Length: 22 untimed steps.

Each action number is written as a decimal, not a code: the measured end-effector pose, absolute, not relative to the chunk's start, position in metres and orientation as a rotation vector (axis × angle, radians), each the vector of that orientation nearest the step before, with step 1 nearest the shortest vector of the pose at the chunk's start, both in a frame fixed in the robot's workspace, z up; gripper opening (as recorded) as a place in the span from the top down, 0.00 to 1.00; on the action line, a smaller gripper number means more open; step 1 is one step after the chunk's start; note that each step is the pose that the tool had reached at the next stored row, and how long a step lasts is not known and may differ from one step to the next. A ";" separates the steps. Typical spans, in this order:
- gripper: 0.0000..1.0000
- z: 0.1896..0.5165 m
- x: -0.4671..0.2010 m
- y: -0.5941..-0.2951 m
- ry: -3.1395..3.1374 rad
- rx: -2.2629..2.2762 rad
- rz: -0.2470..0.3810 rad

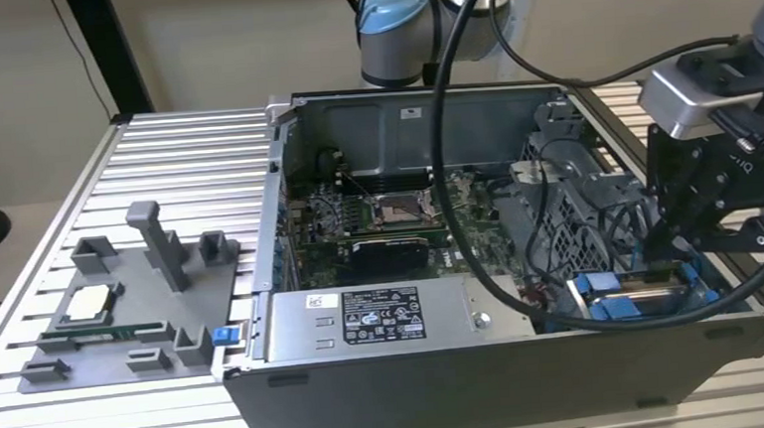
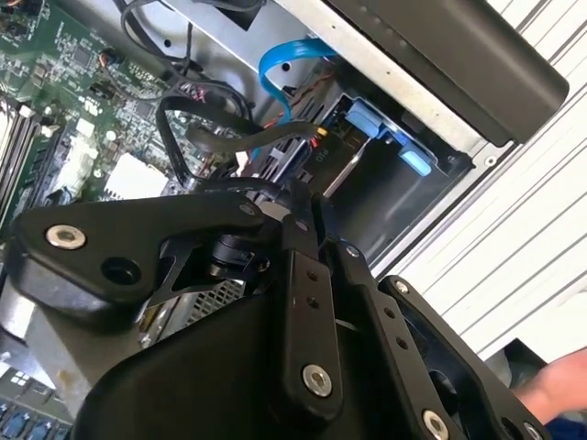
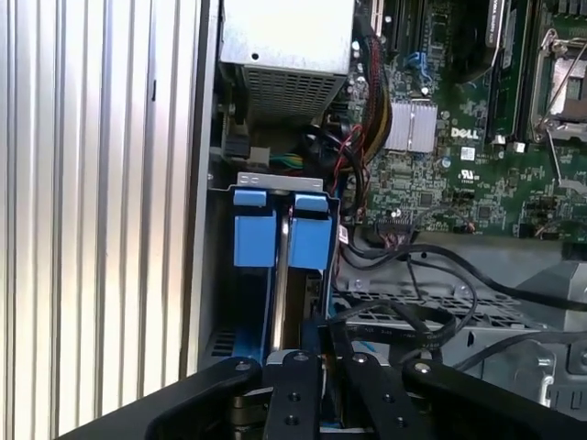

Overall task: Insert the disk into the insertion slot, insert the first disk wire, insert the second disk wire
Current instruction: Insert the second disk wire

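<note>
Black linkage bars of my gripper crowd the near edge in both wrist views, and they run together into a narrow stem with hardly any gap, so I judge my fingers drawn in close; whether they pinch anything at the tip I cannot tell, since the tip is hidden behind my own hardware. Directly beyond that tip, along my line of reach, lies the disk: its thin silver edge stands between two bright blue frame tabs, and its long axis runs straight away from me, down into the insertion slot, the grey sheet-metal bay at the corner of the computer case. From this I judge the disk already seated in the bay. In the exterior view my gripper hangs over that same corner at the view's right, with the blue frame just beneath it. Loose black wires coil just beside the bay, between it and the green motherboard, and a blue ribbon cable arcs above the disk's end in the second wrist view. Those wires lie to the motherboard side of my fingers, running right up to them with no gap in view.
</note>
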State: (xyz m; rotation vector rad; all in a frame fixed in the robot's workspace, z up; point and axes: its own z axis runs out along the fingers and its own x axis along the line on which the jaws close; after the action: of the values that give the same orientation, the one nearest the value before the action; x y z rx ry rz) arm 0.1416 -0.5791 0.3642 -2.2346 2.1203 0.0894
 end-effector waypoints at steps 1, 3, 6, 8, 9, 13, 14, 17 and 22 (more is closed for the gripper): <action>1.00 0.364 0.142 -0.579 2.119 -2.236 0.090; 1.00 0.364 0.142 -0.579 2.117 -2.238 0.090; 1.00 0.364 0.142 -0.579 2.116 -2.239 0.090; 1.00 0.364 0.142 -0.580 2.116 -2.239 0.090; 1.00 0.364 0.142 -0.581 2.116 -2.239 0.090; 1.00 0.362 0.142 -0.582 2.116 -2.239 0.090; 1.00 0.361 0.142 -0.582 2.116 -2.239 0.090; 1.00 0.359 0.141 -0.582 2.115 -2.238 0.087; 1.00 0.356 0.140 -0.582 2.115 -2.237 0.086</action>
State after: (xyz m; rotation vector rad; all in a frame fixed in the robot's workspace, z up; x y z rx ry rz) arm 0.1403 -0.5823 0.3562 -2.2374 2.1146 0.0860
